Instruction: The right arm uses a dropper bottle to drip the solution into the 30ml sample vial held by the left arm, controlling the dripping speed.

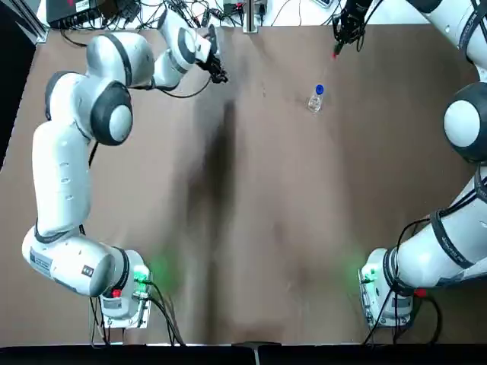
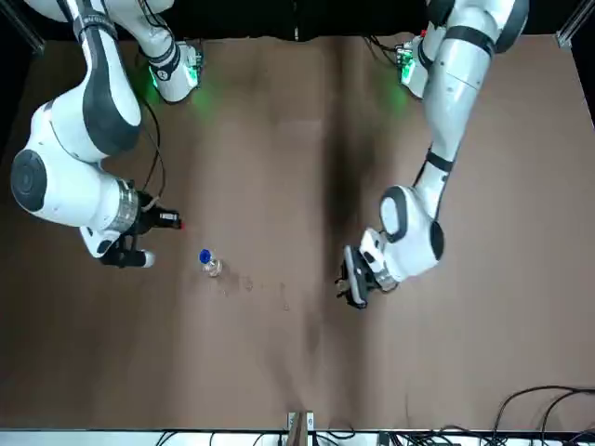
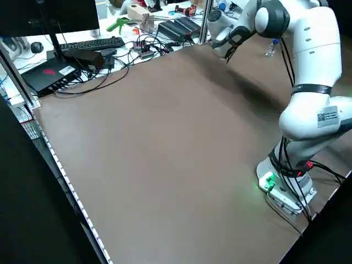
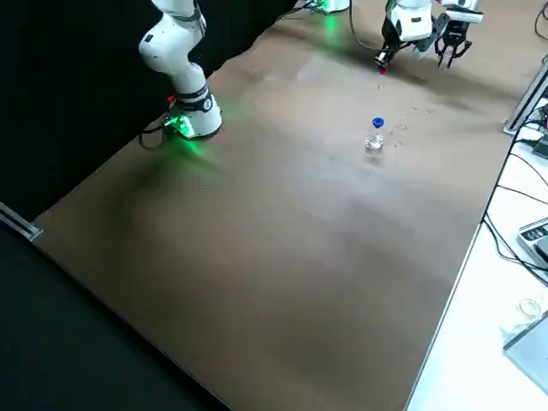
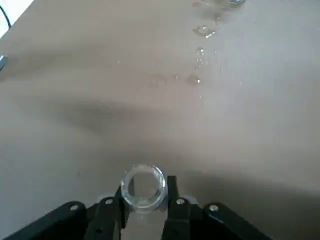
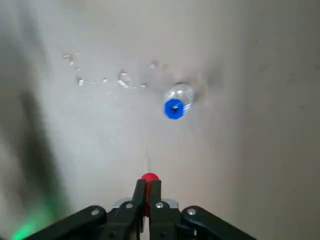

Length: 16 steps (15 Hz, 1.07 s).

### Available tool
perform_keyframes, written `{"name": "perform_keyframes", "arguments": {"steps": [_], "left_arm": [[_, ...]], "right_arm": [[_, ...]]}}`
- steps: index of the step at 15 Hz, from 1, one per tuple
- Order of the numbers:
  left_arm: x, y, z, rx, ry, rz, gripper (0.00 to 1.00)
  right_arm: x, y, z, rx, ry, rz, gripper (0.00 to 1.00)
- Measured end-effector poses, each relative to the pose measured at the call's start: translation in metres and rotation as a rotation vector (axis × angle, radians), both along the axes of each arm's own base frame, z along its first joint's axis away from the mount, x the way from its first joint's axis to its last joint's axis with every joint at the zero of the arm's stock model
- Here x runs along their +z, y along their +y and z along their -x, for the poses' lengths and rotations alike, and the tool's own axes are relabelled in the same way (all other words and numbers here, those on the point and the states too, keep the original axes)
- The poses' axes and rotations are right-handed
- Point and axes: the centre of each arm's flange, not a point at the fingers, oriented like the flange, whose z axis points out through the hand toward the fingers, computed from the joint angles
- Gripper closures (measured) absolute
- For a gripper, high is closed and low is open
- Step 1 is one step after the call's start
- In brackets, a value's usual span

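Left jaws (image 5: 143, 210) grasping sample vial (image 5: 143, 186), right jaws (image 6: 146, 197) pinching red dropper (image 6: 149, 178), bottle (image 1: 316, 99) between

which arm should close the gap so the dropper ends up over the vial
Right, probably. The right gripper pinches only the red dropper bulb, free to travel, while the left gripper holds the open sample vial upright. The blue-collared bottle stands on the table.

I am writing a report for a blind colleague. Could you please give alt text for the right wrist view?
The right gripper is shut on a red dropper bulb whose thin tip points toward the brown table. Beyond it stands a small clear bottle with a blue collar, its dropper removed. Small wet drops lie scattered on the table beside the bottle.
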Motion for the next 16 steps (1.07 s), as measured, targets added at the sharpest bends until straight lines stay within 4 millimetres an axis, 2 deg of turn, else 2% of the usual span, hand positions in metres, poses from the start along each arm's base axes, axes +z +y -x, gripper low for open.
{"name": "perform_keyframes", "arguments": {"steps": [3, 6, 9, 12, 16], "left_arm": [[-0.006, 0.048, -0.013, -0.026, 0.028, 0.028, 0.69], [-0.016, 0.102, -0.025, -0.046, 0.036, 0.045, 0.69], [-0.024, 0.151, -0.032, -0.042, 0.041, 0.061, 0.69], [-0.032, 0.176, -0.034, -0.045, 0.026, 0.062, 0.69], [-0.054, 0.199, -0.033, -0.056, 0.020, 0.059, 0.69]], "right_arm": [[-0.003, -0.008, -0.001, 0.023, -0.017, 0.088, 0.94], [-0.004, -0.008, -0.005, 0.023, -0.043, 0.095, 0.94], [-0.014, -0.004, -0.008, 0.016, -0.053, 0.093, 0.94], [-0.033, 0.011, -0.015, 0.009, -0.075, 0.094, 0.94], [-0.061, 0.023, -0.021, 0.013, -0.079, 0.102, 0.94]]}}
